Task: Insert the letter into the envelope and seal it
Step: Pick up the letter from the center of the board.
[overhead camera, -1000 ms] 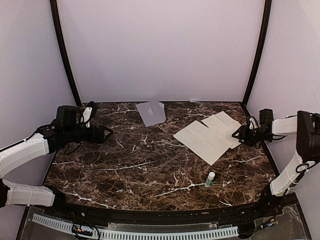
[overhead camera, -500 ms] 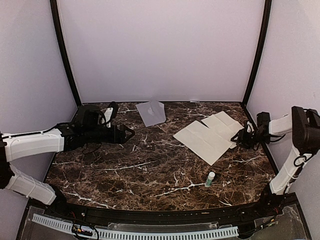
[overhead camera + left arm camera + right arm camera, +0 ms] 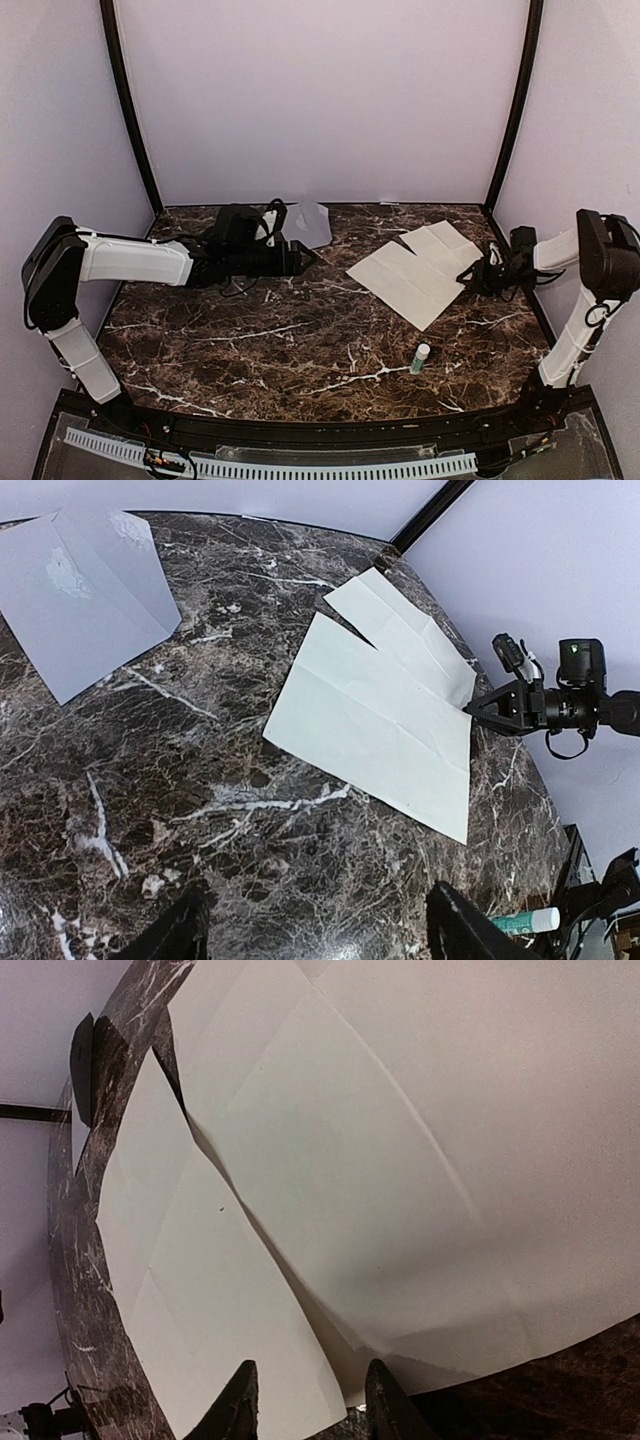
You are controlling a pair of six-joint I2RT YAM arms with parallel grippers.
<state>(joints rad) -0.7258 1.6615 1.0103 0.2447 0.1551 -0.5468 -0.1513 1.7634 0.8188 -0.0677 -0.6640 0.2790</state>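
The letter (image 3: 415, 275) is a large cream creased sheet lying flat at the right of the marble table. It also shows in the left wrist view (image 3: 385, 710) and fills the right wrist view (image 3: 380, 1160). The grey envelope (image 3: 312, 222) lies at the back centre, partly hidden by my left arm, and shows in the left wrist view (image 3: 85, 590). My left gripper (image 3: 303, 258) is open and empty, just in front of the envelope and left of the letter. My right gripper (image 3: 478, 276) is open at the letter's right edge, its fingertips (image 3: 235, 1405) on either side of a paper corner.
A small glue stick (image 3: 421, 357) with a green body and white cap lies at the front right, also in the left wrist view (image 3: 525, 921). Black frame posts stand at the back corners. The table edge (image 3: 520, 290) runs close behind my right gripper.
My left arm has swung right, from the table's left side to the centre in front of the envelope. My right gripper has stayed at the letter's edge.
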